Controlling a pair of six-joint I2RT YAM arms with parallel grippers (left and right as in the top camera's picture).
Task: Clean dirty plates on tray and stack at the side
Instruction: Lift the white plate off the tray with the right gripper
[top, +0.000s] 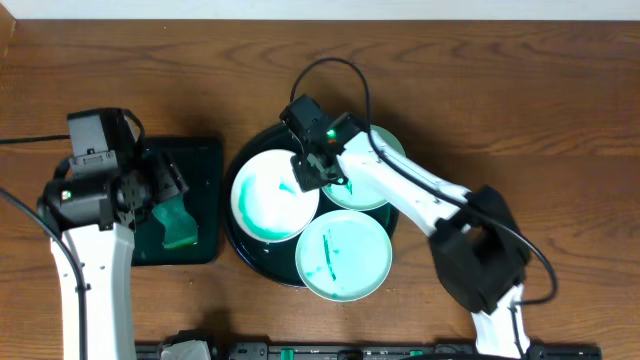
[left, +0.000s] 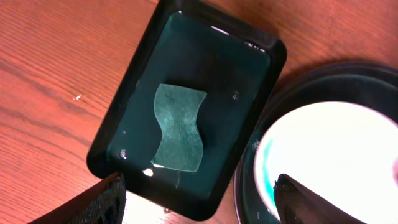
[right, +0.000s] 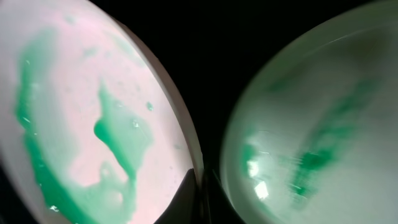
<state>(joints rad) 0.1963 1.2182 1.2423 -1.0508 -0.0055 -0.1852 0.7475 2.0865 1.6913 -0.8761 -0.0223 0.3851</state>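
Note:
The large round dark tray (top: 232, 238) holds three smeared plates: a white plate (top: 272, 195) at the left, one mint plate (top: 345, 255) at the front, and another mint plate (top: 375, 190) at the back right, partly under my right arm. My right gripper (top: 318, 175) is shut on the white plate's right rim. In the right wrist view the fingers (right: 202, 183) pinch the rim of the white plate (right: 81, 106), with the mint plate (right: 323, 137) close beside it. My left gripper (top: 165, 185) is open and empty above the small rectangular tray.
A black rectangular tray (top: 205, 160) holding a teal sponge (top: 178, 225) sits left of the round tray. In the left wrist view the sponge (left: 179, 127) lies flat in wet liquid in that tray (left: 124, 124), with the white plate (left: 336, 149) at the right.

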